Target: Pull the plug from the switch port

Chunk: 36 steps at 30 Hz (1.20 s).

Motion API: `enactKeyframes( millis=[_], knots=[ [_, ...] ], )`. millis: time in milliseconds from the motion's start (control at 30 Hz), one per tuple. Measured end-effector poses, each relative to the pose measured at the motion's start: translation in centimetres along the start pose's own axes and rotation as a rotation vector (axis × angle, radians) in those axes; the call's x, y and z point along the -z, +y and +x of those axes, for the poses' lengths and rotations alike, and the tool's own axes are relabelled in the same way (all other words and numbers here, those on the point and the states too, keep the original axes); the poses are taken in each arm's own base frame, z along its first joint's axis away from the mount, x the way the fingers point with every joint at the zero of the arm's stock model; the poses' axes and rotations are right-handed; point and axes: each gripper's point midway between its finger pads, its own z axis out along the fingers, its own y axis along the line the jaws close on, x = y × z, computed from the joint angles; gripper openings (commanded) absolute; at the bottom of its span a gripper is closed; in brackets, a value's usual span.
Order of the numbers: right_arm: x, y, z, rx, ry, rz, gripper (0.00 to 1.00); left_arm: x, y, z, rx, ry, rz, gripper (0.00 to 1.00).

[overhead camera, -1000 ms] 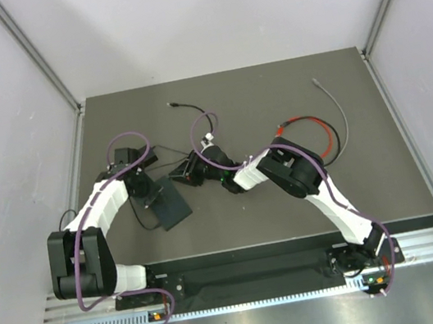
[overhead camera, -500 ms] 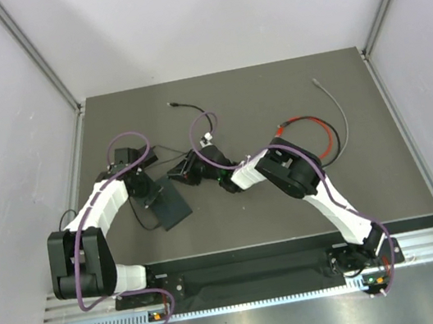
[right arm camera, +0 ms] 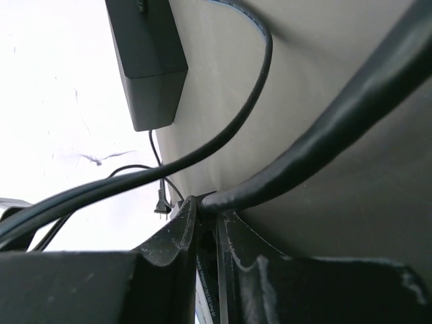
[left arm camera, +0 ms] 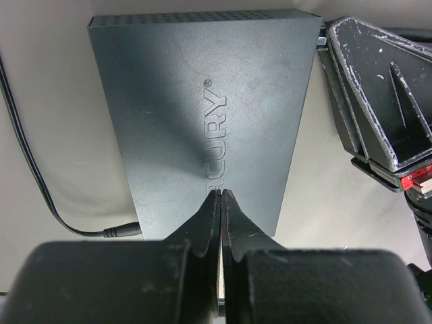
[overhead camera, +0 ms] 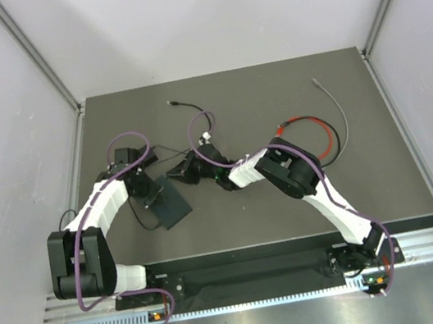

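The switch [overhead camera: 171, 204] is a flat dark box lying on the mat; its top with raised lettering fills the left wrist view [left arm camera: 202, 101]. My left gripper [overhead camera: 150, 191] is shut and empty, its tips [left arm camera: 221, 194] resting on the switch's top. My right gripper [overhead camera: 181, 171] is at the switch's far right edge, also seen in the left wrist view [left arm camera: 378, 101]. It is shut on the plug end of a thick black cable [right arm camera: 304, 148], gripped at the fingertips [right arm camera: 204, 204]. The port itself is hidden.
A thin power lead [left arm camera: 40, 196] enters the switch's near left edge. A black adapter brick [right arm camera: 145, 61] lies beyond the right gripper. Red cable [overhead camera: 309, 121] and grey cable [overhead camera: 340, 112] lie at the right; a loose black cable end [overhead camera: 174, 103] lies at the back.
My right gripper has shifted a little to the left in the top view, and has now shut on the cable end. The left arm and the switch have not moved.
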Motion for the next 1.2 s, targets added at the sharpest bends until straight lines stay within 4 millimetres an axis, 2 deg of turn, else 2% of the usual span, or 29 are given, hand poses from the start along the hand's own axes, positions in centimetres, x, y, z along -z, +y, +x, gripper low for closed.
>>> enactKeyframes(
  millis=[67, 133, 467, 900, 1200],
  knots=[
    [0.0, 0.0, 0.0, -0.001, -0.001, -0.002, 0.17, 0.0, 0.0, 0.0, 0.0, 0.0, 0.0, 0.0],
    [0.1, 0.1, 0.0, 0.0, -0.003, -0.018, 0.23, 0.0, 0.0, 0.0, 0.0, 0.001, -0.002, 0.0],
    [1.0, 0.7, -0.1, -0.028, 0.005, -0.122, 0.28, 0.0, 0.1, 0.1, 0.0, 0.005, -0.004, 0.0],
    [0.7, 0.4, 0.4, -0.007, 0.048, -0.084, 0.29, 0.0, 0.0, 0.2, 0.0, 0.009, 0.0, 0.0],
    [-0.2, 0.5, 0.8, 0.018, 0.073, -0.047, 0.29, 0.1, -0.1, 0.3, 0.0, 0.017, 0.009, 0.0]
  ],
)
